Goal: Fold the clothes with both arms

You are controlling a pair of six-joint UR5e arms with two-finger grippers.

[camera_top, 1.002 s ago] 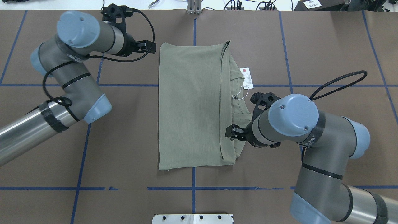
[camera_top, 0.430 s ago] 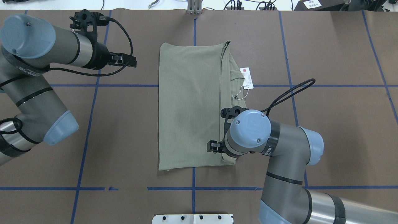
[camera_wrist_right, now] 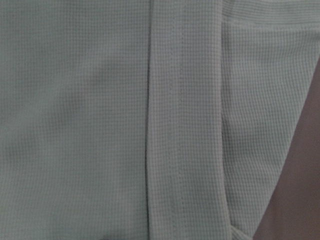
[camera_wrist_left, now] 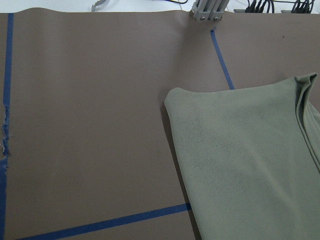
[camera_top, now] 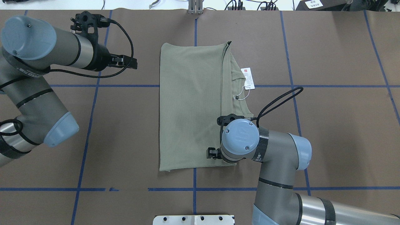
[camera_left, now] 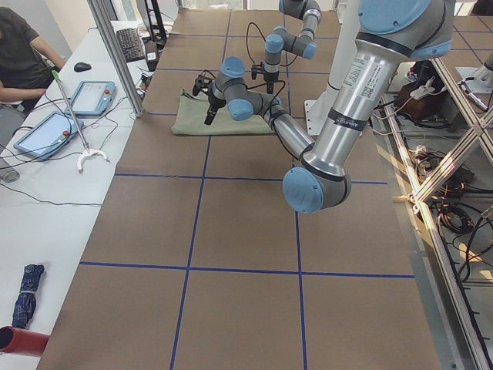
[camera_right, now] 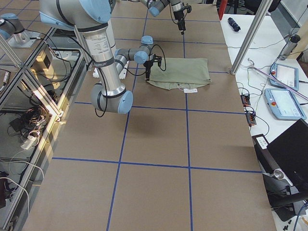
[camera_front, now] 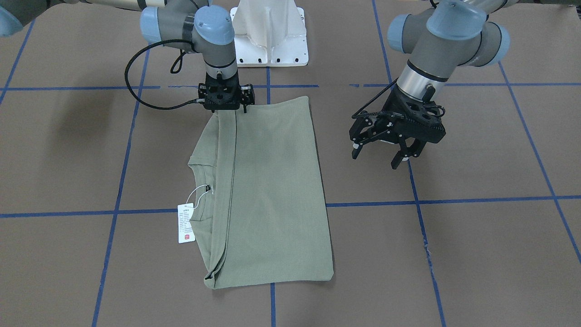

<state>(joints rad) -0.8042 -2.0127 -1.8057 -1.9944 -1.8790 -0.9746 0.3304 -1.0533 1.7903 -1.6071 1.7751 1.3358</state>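
Observation:
The sage-green shirt (camera_top: 190,106) lies folded in a long rectangle on the brown table, also seen in the front view (camera_front: 272,195). Its neckline and white hang tag (camera_top: 249,78) stick out along its right edge. My right gripper (camera_front: 225,109) points straight down on the shirt's near right corner, jaws spread over the folded edge. The right wrist view shows fabric and a seam (camera_wrist_right: 180,125) close up, with a strip of table at the right. My left gripper (camera_front: 376,160) is open and empty, hovering left of the shirt, apart from it. The left wrist view shows the shirt's far left corner (camera_wrist_left: 240,150).
The white pedestal base (camera_top: 193,219) is at the table's near edge. Blue tape lines (camera_top: 125,85) cross the brown table cover. An operators' side table with tablets (camera_left: 92,96) and a seated person (camera_left: 19,54) lies beyond the far edge.
My right gripper moved left and nearer along the shirt's right edge and came down on its near right corner. My left arm pulled back left, away from the shirt, then held still.

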